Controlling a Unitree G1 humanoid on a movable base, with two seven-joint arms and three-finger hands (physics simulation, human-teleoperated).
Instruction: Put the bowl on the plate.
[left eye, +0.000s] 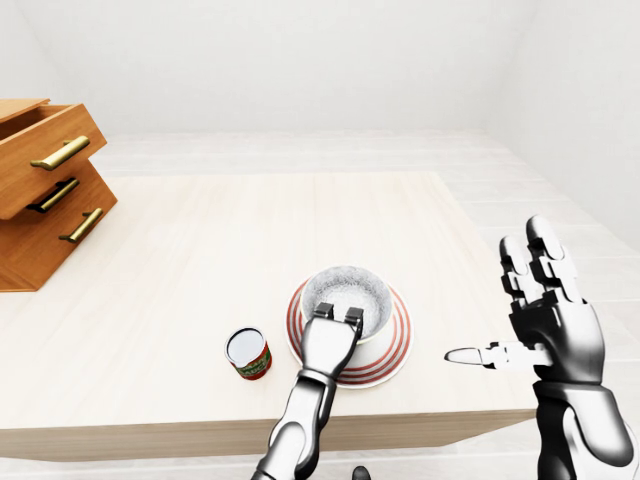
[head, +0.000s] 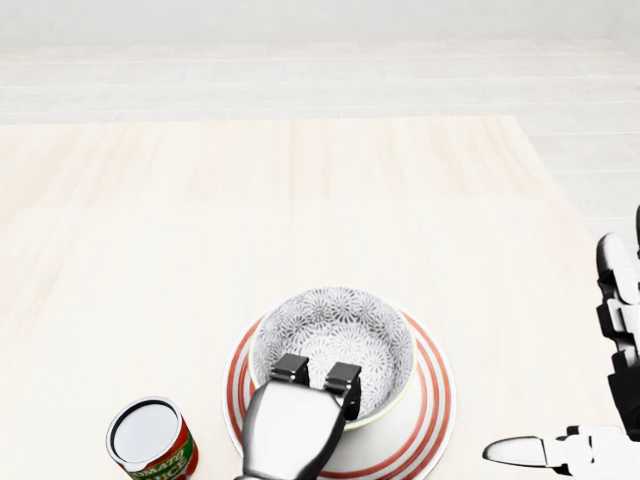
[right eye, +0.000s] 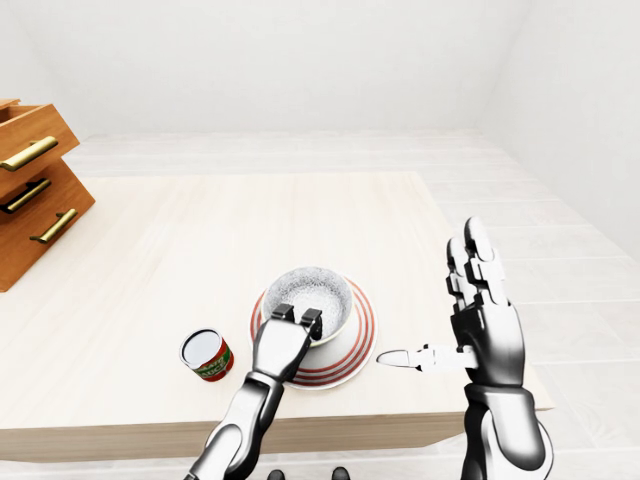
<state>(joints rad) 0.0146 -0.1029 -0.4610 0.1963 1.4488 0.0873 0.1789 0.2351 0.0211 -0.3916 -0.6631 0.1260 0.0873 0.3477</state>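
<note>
**While gripped at its rim, the bowl (head: 335, 330) sits on the plate (head: 432, 395)**

Nearest in the head view, the left hand (head: 290, 430) pinches the bowl's lower rim, two fingers (head: 291, 368) hooked inside. The bowl lies just above it, apparently resting on the plate. The right hand (left eye: 545, 320), spread wide and empty, stands well apart. Only the eye views show the drawers (left eye: 45, 190) at far left.

White walls (left eye: 300, 60) and floor (left eye: 560, 215) surround a pale table (left eye: 200, 240) and wooden drawers (left eye: 40, 190).
</note>
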